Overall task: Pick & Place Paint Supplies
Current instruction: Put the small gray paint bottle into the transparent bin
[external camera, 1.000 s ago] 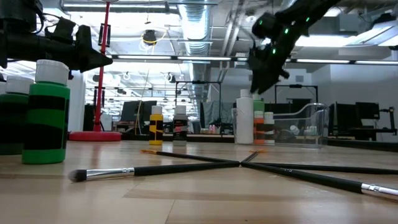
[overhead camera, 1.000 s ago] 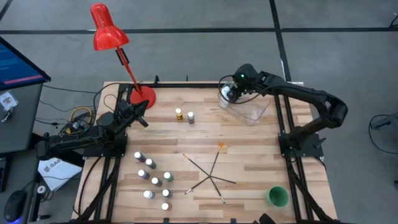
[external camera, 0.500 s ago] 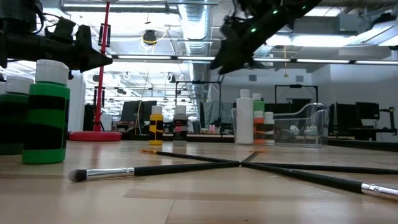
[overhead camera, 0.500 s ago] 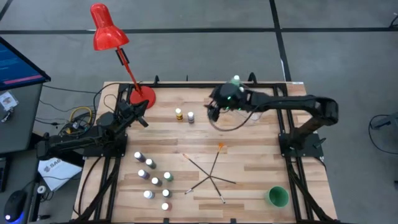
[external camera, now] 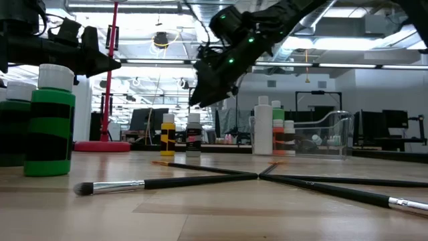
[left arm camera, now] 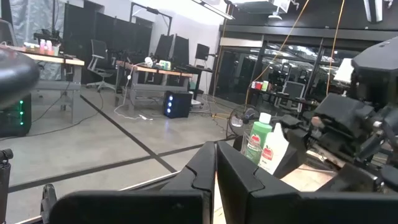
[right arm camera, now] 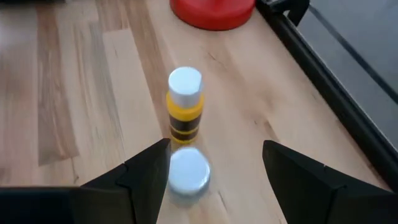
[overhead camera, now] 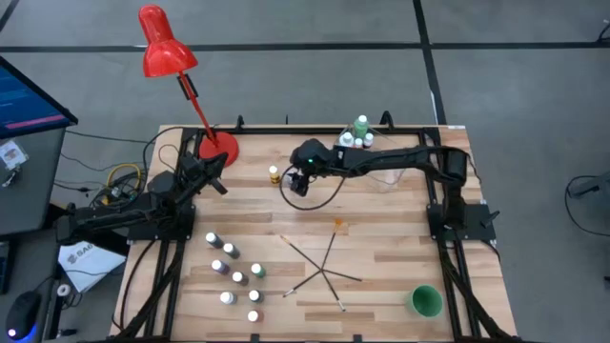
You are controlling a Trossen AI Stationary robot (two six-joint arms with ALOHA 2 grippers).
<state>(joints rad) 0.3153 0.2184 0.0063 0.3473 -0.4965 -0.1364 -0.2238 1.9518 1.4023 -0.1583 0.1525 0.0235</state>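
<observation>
Table: wooden table top (overhead camera: pixel 381 238) carries every supply not yet stowed; a clear tub (overhead camera: pixel 391 171) sits at the far right edge, near the right arm's base side.
Right arm: reaches low and long across the far side of the table, stretched toward the middle, wrist pitched down.
Left arm: waits folded over the table's left edge, its gripper (left arm camera: pixel 216 165) pointing out across the room with the fingers pressed together.
Tall bottles: green bottle (overhead camera: pixel 361 126) and white bottle (overhead camera: pixel 345 143) stand upright by the tub's far corner.
Brushes: thin dark paintbrushes (overhead camera: pixel 324 262) lie crossed in a star near the middle; likely light, stiff, prone to roll.
Small bottles, near left: cluster of white-capped bottles (overhead camera: pixel 233 272) stands upright, well apart from the right gripper.
Small bottles, far middle: yellow bottle (right arm camera: pixel 185 106) and its white-capped neighbour (right arm camera: pixel 188 169) stand just beside each other.
Right gripper: right gripper (right arm camera: pixel 214 177) hovers above this pair, fingers spread wide, the nearer white cap between them but not touched.
Handling: probably light, rigid plastic, smooth and easy to tip; a pinch on the body just under the cap looks safest.
Risk: the yellow bottle is close enough to be knocked by a finger.
</observation>
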